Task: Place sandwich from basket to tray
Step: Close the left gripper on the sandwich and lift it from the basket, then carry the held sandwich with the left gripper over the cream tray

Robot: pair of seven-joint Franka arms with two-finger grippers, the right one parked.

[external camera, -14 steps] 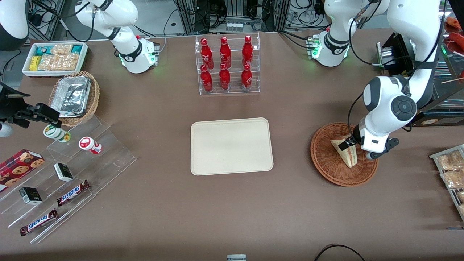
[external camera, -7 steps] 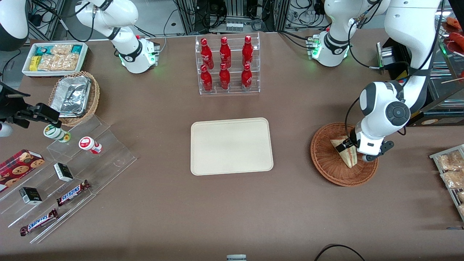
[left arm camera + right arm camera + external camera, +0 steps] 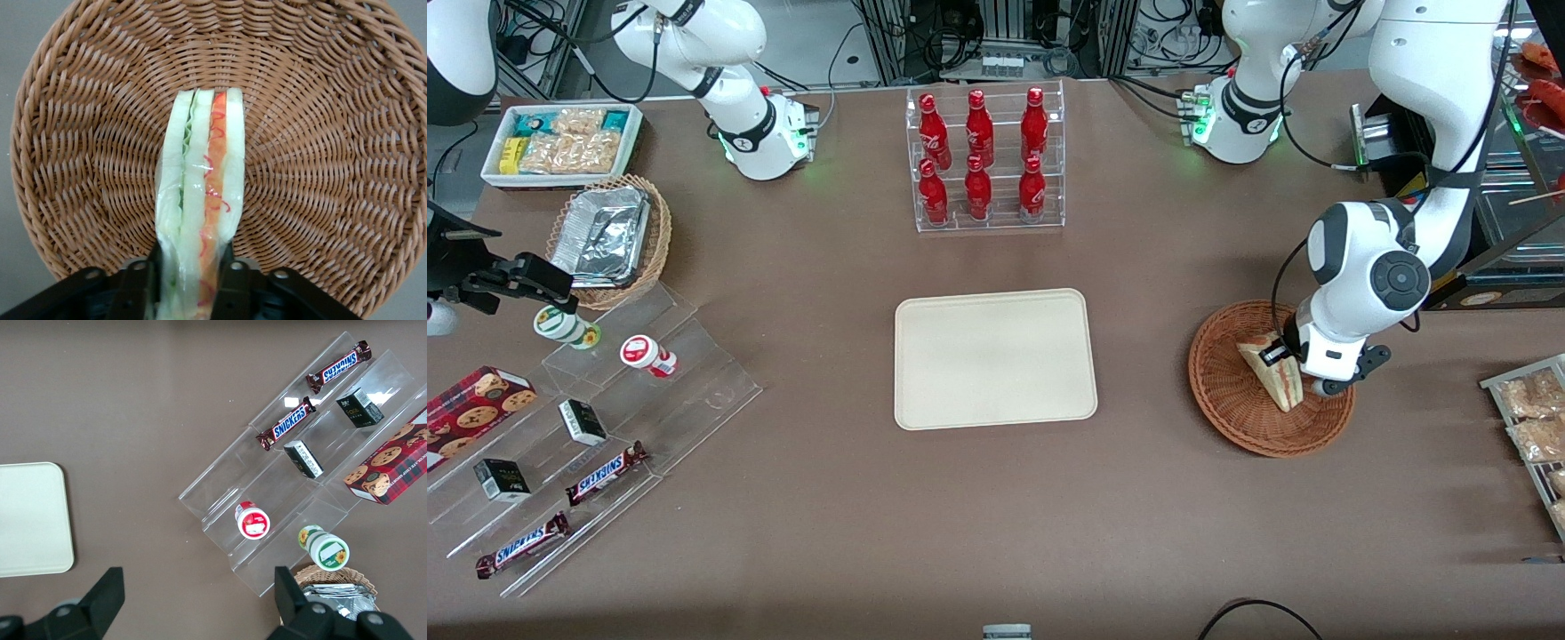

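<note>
The sandwich (image 3: 1273, 368) (image 3: 200, 200), a wrapped wedge of pale bread with red, orange and green layers, stands on edge in the reddish-brown wicker basket (image 3: 1227, 400) (image 3: 333, 167) toward the working arm's end of the table. My left gripper (image 3: 1288, 357) (image 3: 190, 280) is down in the basket, shut on the sandwich, one black finger (image 3: 140, 287) pressed against each bread face. The cream tray (image 3: 994, 359) lies bare at mid-table, well apart from the basket.
An acrylic rack of red bottles (image 3: 984, 160) stands farther from the front camera than the tray. A tan wicker basket of foil trays (image 3: 609, 236), a white snack bin (image 3: 560, 142) and tiered acrylic shelves with snacks (image 3: 587, 436) occupy the parked arm's end. Packets on a rack (image 3: 1534, 418) lie beside the basket.
The working arm's wrist shifted slightly toward the tray and a little down, and the fingers closed onto the sandwich, which still stands in the basket as before.
</note>
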